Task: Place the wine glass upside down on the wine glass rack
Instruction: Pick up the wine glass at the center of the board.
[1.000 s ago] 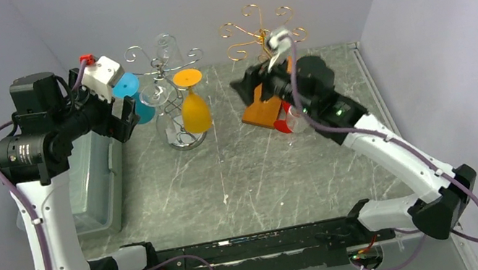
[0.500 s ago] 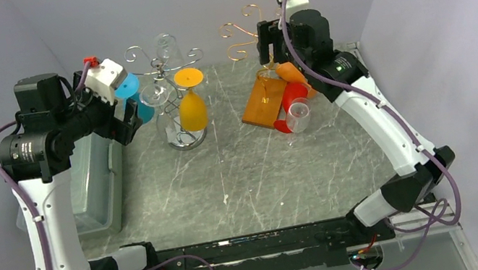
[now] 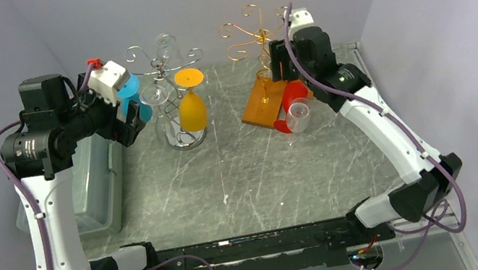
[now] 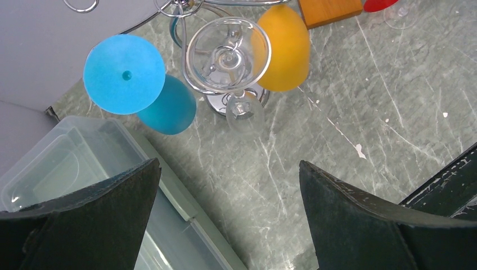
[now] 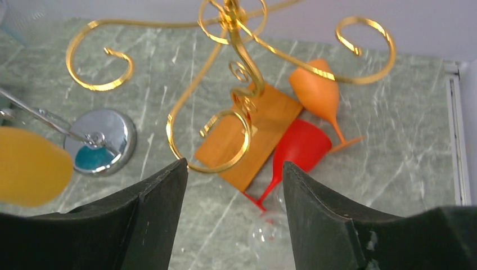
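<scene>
Right tool (image 5: 233,169) slightly lowered, now above gold rack (image 5: 243,73), jaws part-open, narrowing, empty. Red wine glass (image 5: 301,147), orange wine glass (image 5: 318,93) lie unhung at rack's foot: pick pending. Left tool (image 4: 228,185) wide, empty, far left of rack.

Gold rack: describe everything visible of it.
The gold rack is shiny bent wire: a wavy central stem with curled arms ending in loops. It stands upright on a flat orange-brown wooden base on the marbled table. Nothing hangs from it. A red glass and an orange glass lie beside the base; contact is unclear.
</scene>
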Tool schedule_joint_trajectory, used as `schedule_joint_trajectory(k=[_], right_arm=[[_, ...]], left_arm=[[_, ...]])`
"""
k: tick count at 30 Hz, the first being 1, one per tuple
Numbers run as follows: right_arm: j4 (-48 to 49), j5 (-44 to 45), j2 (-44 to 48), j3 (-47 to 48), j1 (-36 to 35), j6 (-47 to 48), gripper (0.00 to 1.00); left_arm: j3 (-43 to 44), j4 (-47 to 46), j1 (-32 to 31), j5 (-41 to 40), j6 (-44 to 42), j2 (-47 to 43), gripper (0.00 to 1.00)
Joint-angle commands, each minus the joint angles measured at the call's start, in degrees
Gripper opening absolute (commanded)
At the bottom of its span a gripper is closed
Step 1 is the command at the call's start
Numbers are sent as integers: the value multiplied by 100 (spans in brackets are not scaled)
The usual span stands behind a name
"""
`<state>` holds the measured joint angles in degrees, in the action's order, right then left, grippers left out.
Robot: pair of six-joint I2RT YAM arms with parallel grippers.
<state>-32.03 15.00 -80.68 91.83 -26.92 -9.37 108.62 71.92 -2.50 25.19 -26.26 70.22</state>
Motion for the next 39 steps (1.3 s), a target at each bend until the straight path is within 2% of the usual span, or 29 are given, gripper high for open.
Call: schedule_joint_trajectory(k=[1, 9, 18, 29, 35, 39], right_arm=[[37, 177, 717, -589, 122, -342, 64], [-123, 138, 1466, -2071, 427, -672, 67], [-103, -163, 1645, -3173, 710, -865, 64], [220, -450, 1204, -3313, 861, -944, 41], [240, -495, 1016, -3284, 881, -985, 40], [90, -572, 1200, -3124, 881, -997, 44]], left_arm=[[230, 42, -13, 220, -6, 29, 99], [289, 124, -15, 321, -21, 33, 99], [277, 194, -21, 257, -180, -32, 99], [159, 135, -13, 323, -278, -110, 99], [63, 143, -14, 323, -342, -134, 99], [-73, 85, -16, 296, -400, -212, 99]])
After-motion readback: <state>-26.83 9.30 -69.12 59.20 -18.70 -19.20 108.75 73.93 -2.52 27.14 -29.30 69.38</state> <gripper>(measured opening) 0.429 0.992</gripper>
